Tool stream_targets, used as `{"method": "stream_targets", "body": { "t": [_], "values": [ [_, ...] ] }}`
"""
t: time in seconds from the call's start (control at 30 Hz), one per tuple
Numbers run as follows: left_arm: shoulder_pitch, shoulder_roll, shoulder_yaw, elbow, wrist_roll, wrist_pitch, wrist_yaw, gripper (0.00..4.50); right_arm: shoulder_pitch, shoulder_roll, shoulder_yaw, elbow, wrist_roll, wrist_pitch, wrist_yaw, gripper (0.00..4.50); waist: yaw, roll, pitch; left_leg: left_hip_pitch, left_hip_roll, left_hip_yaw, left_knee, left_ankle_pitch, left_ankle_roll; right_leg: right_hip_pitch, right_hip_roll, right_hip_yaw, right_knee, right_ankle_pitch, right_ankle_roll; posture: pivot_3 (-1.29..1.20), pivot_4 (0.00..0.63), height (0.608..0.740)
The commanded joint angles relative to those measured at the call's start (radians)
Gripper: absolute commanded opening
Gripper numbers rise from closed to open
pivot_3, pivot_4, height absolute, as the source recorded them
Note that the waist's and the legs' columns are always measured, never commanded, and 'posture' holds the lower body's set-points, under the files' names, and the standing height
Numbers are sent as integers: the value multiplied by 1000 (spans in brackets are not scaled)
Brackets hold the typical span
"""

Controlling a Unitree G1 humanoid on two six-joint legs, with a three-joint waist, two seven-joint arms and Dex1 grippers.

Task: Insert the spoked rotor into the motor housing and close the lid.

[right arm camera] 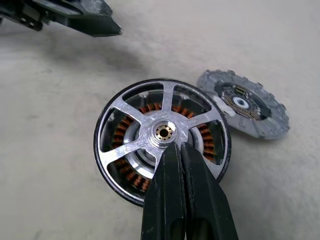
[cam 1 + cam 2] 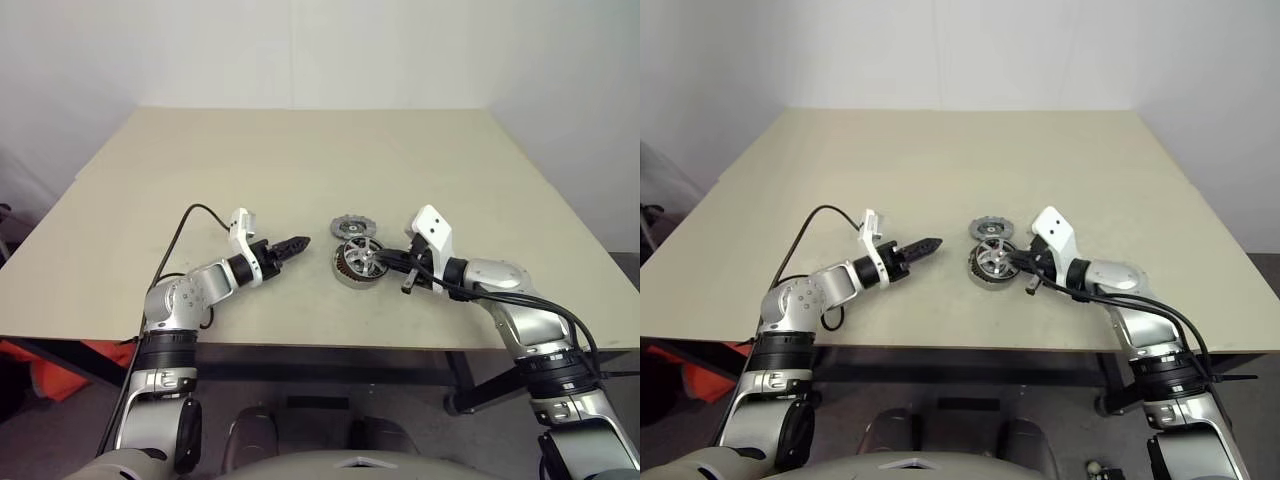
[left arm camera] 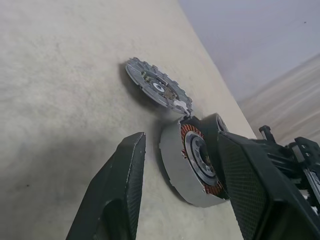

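The spoked rotor [image 1: 165, 131] is held just above the motor housing [image 3: 186, 170], and copper windings show through its gaps. My right gripper [image 1: 175, 146] is shut on the rotor, its tips right at the rotor's hub; it comes in from the right [image 2: 388, 262]. The lid [image 2: 351, 227] lies ribbed face up on the table just behind the housing, almost touching it. My left gripper [image 2: 300, 243] hovers a short way left of the housing, open, with nothing between its fingers [image 3: 131, 165].
The tan table [image 2: 300, 150] carries nothing else. Its front edge runs close below both arms. A black cable [image 2: 185, 225] loops from the left wrist over the table.
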Motion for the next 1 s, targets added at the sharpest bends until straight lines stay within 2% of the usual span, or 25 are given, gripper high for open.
{"method": "stream_targets", "body": {
  "t": [0.03,0.83,1.0],
  "values": [
    [-12,9,16,-16,-12,-13,-2,2420,-24,10,15,-15,-3,-10,2,0,0,0,0,0,0,0,0,0,0,0,0,0,0,0,0,0,0,740],
    [-7,2,-2,-12,-2,-16,2,2420,-59,-1,-3,43,-33,-49,-8,0,0,0,0,1,0,0,0,0,0,1,0,1,1,0,0,0,0,740],
    [-7,2,-3,-7,2,-19,1,2420,-70,10,-36,8,21,-49,5,0,0,0,0,1,0,0,0,0,0,1,0,1,1,0,0,0,0,740]
  ]
}}
